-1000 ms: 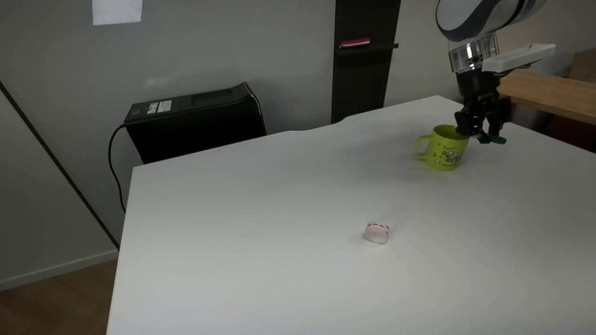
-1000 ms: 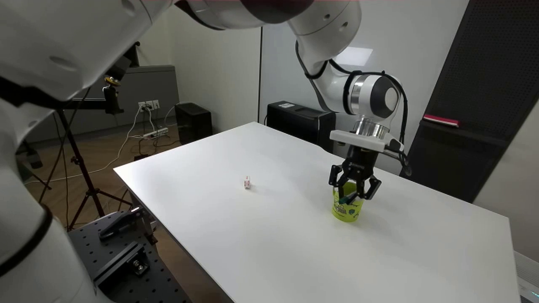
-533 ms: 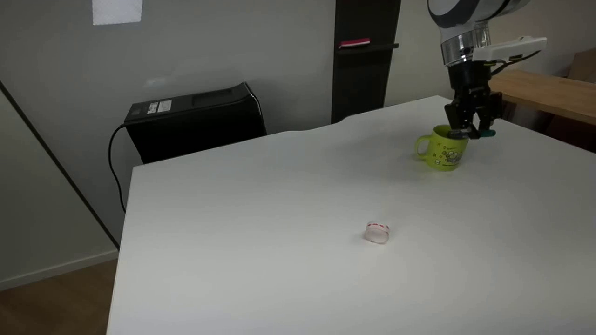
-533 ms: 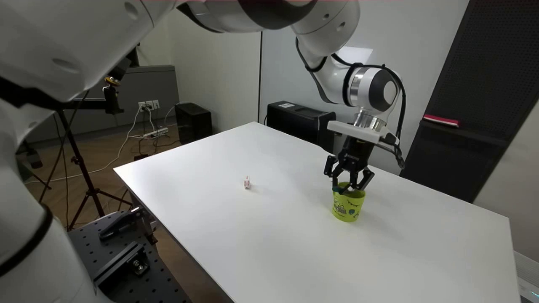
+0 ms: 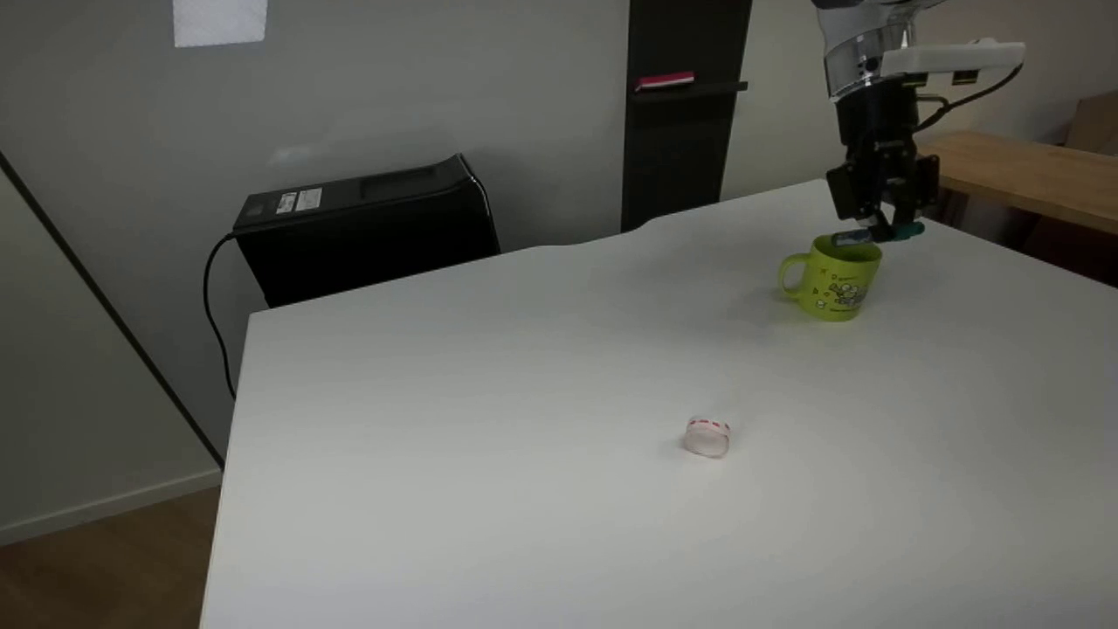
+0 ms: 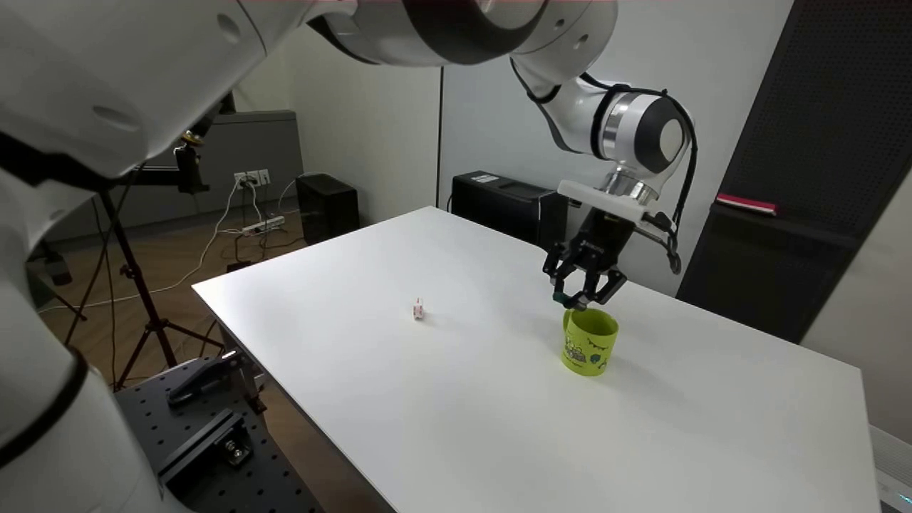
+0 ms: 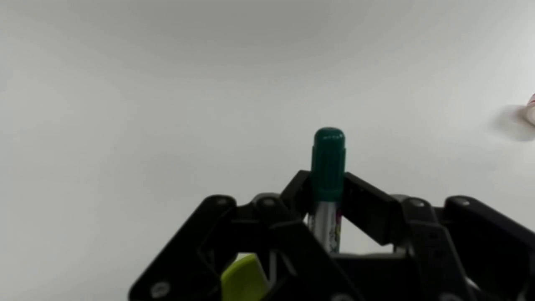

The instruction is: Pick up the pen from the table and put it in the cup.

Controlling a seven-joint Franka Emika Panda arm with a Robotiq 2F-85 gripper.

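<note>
The cup, a yellow-green mug (image 5: 838, 286), stands upright on the white table (image 5: 489, 437). It also shows in an exterior view (image 6: 588, 349), and a piece of it shows behind the fingers in the wrist view (image 7: 243, 281). My gripper (image 5: 886, 231) is shut on the pen (image 5: 910, 231), with the fingertips around the green cap end (image 7: 328, 167). The pen lies nearly level, its silver-grey body partly hidden by the fingers in the wrist view. In an exterior view, the gripper (image 6: 571, 298) and the pen's green end (image 6: 561, 298) are just above the cup's rim.
A small clear pinkish cap (image 5: 707, 438) lies on the table, apart from the cup; it also shows at the wrist view's right edge (image 7: 531, 112). A black box (image 5: 367, 231) stands behind the table. A wooden table (image 5: 1022, 179) is beyond the far corner.
My gripper has risen with the pen. The pen has moved from beside and in front of the cup to above its rim. The cup and the cap have not moved.
</note>
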